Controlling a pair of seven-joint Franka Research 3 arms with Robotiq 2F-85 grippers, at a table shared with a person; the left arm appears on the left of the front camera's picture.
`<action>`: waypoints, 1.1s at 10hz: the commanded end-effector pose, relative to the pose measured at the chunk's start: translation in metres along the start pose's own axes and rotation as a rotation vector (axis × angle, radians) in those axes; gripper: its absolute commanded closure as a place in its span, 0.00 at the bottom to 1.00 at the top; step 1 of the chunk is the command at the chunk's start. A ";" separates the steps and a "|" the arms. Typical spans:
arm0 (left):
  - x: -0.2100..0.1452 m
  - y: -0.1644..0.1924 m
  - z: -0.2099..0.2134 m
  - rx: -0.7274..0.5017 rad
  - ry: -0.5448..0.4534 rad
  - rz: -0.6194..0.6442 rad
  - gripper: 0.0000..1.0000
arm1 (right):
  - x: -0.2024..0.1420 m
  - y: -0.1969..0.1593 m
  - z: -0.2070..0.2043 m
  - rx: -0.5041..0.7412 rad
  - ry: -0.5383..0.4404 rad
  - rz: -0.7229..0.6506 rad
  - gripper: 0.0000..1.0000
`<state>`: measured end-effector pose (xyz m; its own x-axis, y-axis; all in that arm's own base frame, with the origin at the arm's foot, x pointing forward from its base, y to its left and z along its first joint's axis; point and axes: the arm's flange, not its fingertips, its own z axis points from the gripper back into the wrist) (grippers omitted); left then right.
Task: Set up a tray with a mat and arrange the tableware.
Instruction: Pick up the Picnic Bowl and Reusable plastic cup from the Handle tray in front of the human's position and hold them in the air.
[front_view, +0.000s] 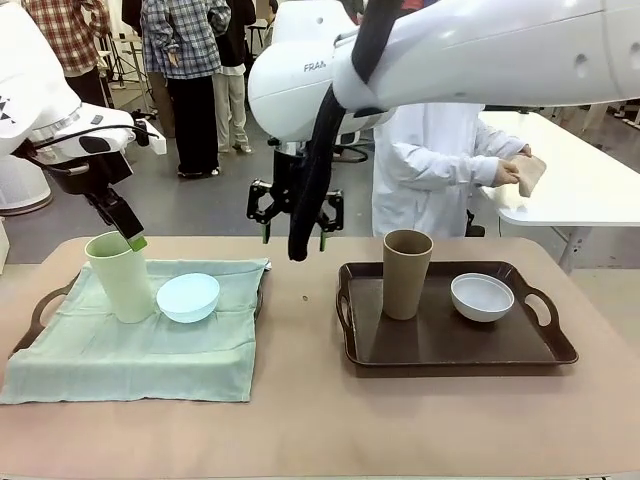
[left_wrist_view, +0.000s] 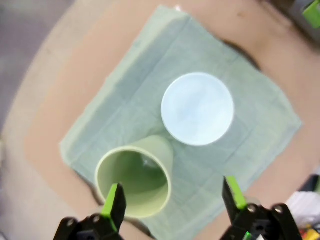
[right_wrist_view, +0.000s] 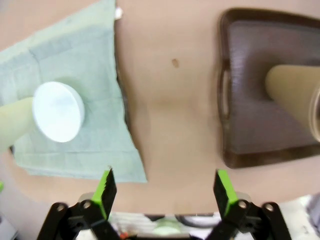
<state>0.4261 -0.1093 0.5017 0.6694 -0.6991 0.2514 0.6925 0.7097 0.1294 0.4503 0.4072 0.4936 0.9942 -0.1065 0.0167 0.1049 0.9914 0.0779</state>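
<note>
The left claw (left_wrist_view: 175, 200) is spread wide, one finger at the rim of the pale green cup (left_wrist_view: 135, 180), which stands on the mat (left_wrist_view: 125, 90) beside the light blue bowl (left_wrist_view: 197, 109). The right claw (right_wrist_view: 165, 192), also wide, hangs over bare bench (right_wrist_view: 170, 115) between mat and brown tray (right_wrist_view: 250, 125).

The white right arm (front_view: 480, 50) bears "FRA" lettering, a black cable sleeve (front_view: 312, 190) and green-padded pincer (right_wrist_view: 164, 176).
</note>
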 end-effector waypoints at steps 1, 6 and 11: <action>-0.009 -0.033 0.050 0.140 0.094 0.092 0.00 | -0.033 -0.055 0.035 -0.060 -0.064 -0.022 0.00; -0.019 -0.045 0.068 0.113 0.096 0.120 0.00 | -0.055 -0.093 0.068 -0.098 -0.061 -0.049 0.00; -0.046 -0.014 0.089 -0.238 0.041 0.395 0.00 | -0.048 -0.222 0.072 0.102 -0.046 -0.004 0.00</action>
<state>0.3643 -0.0867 0.5628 0.8635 -0.4635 0.1986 0.4834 0.8730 -0.0646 0.3912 0.2316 0.5577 0.9852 -0.1585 0.0651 0.1527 0.9845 0.0864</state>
